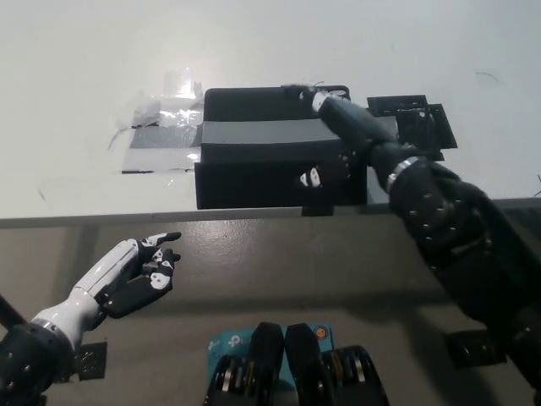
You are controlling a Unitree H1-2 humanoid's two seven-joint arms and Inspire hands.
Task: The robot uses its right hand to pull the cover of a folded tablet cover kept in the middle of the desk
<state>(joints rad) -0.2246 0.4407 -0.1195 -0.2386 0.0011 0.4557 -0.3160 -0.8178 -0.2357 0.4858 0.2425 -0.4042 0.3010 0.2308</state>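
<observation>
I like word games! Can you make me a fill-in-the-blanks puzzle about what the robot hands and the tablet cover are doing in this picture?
1. The tablet cover on the white desk is the colour ____.
2. The robot hand reaching over the tablet cover is the ____ one.
3. The white left robot hand rests ____ the desk's front edge, touching nothing.
4. The strip running across the tablet cover is coloured ____.

Missing words: black; right; below; grey

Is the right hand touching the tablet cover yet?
Cannot tell. In the head view the right hand overlaps the tablet cover, fingers spread over its top, but from above no contact or gap shows.
</observation>
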